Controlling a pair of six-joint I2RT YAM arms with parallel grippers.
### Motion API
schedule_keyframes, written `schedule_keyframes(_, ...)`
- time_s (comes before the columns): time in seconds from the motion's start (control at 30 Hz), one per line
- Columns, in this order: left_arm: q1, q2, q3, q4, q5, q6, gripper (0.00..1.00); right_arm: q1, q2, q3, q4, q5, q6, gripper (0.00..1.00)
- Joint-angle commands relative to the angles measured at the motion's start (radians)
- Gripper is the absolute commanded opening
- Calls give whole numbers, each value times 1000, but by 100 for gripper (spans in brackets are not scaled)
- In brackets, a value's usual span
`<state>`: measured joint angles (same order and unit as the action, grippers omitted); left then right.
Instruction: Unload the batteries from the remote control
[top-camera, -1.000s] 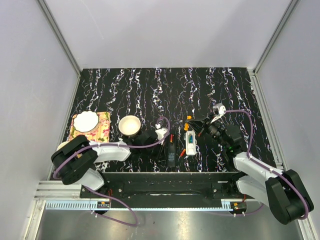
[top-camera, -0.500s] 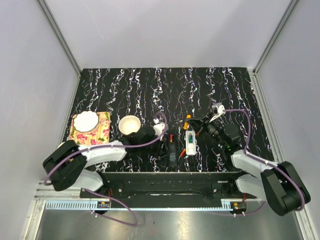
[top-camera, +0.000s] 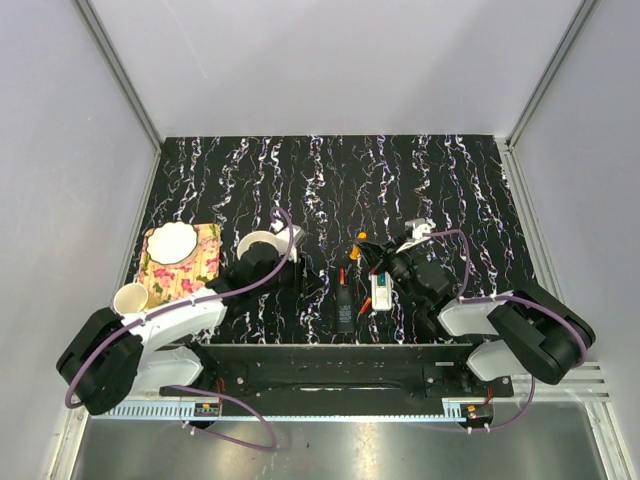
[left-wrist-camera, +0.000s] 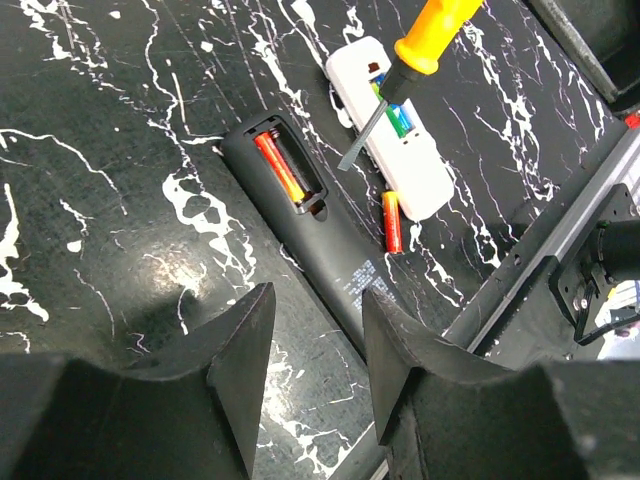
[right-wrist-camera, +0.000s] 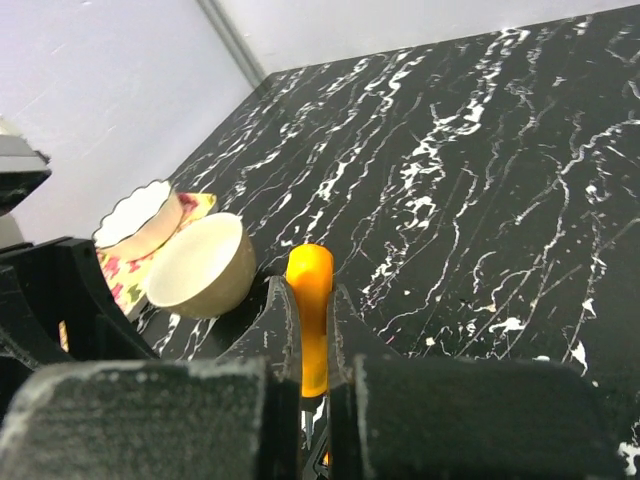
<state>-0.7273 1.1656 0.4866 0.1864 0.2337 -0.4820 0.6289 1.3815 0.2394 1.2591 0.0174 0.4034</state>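
Observation:
The white remote control lies face down with its slot open, near the table's front edge. A green battery and a blue battery sit in the slot. My right gripper is shut on an orange-handled stick, and it shows in the top view. The stick's metal blade hangs beside the slot's left edge. My left gripper is open and empty, low over the table near the black remote's lower end.
A black remote with red-orange batteries lies left of the white one. A loose orange battery lies between them. A beige bowl, a scalloped plate on a floral cloth and a cup stand at the left.
My right gripper has moved left with the orange stick to above the white remote. My left arm has swung back and left, uncovering the cup.

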Motion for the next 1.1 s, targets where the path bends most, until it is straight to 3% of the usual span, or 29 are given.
schedule_keyframes(0.0, 23, 0, -13, 88, 23, -26, 44, 109, 27, 46, 175, 372, -47, 0)
schedule_keyframes(0.07, 32, 12, -14, 114, 23, -32, 44, 144, 33, 58, 160, 482, -52, 0)
schedule_keyframes(0.47, 52, 209, 67, 212, 56, -49, 41, 250, 143, 104, 198, 811, -97, 0)
schedule_keyframes(0.7, 51, 353, 119, 272, 82, -52, 38, 284, 152, 95, 194, 820, -64, 0)
schedule_keyframes(1.07, 52, 451, 153, 304, 76, -36, 31, 302, 180, 67, 195, 767, 12, 0)
